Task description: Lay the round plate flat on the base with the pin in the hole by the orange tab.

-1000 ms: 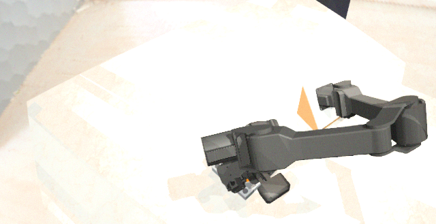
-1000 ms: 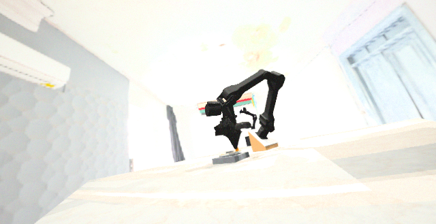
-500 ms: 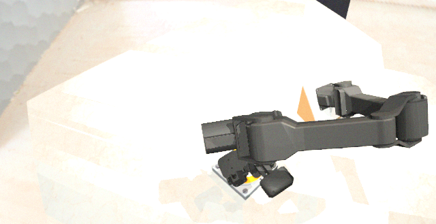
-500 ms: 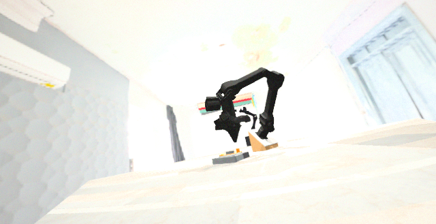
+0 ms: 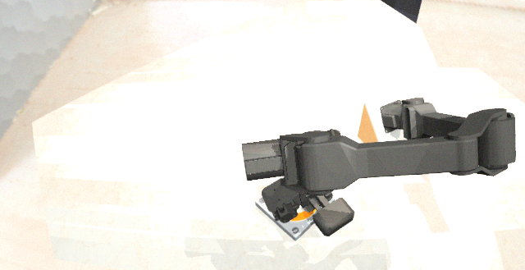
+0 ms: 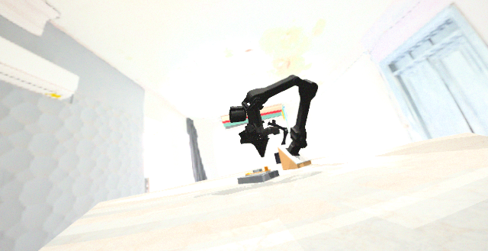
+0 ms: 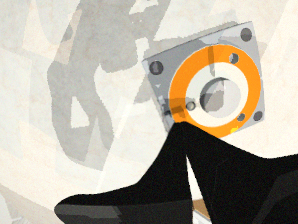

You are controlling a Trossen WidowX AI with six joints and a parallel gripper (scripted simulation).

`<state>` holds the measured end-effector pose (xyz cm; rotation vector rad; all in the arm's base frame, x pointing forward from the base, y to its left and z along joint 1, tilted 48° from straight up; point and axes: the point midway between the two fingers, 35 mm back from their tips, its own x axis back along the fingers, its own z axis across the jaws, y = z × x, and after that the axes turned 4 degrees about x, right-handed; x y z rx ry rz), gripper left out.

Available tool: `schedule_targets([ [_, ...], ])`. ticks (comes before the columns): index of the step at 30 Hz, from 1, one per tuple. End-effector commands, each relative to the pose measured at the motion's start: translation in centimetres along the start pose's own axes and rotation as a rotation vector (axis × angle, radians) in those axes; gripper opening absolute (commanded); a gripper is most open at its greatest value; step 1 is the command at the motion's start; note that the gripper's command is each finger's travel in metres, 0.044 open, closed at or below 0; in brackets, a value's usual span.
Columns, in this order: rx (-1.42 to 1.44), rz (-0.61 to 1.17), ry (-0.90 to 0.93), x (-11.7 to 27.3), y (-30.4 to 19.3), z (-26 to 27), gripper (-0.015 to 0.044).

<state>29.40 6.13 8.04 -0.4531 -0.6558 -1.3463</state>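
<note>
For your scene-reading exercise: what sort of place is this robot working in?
Probably an indoor room used as a robot workbench: a pale wooden table top carries the arm's mount, with a pale blue door and a wall-mounted air conditioner behind.

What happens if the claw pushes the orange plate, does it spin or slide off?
Probably spin: the orange plate rings a center post, so sliding off looks unlikely. It looks flat and stiff. The shut claw hangs above it, apart.
</note>
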Motion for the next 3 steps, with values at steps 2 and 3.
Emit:
schedule_targets([
  [2, -0.006, 0.001, 0.001, -0.02, -0.01, 0.02, 0.0000],
  [3, -0.006, 0.001, 0.001, -0.02, -0.01, 0.02, 0.0000],
])
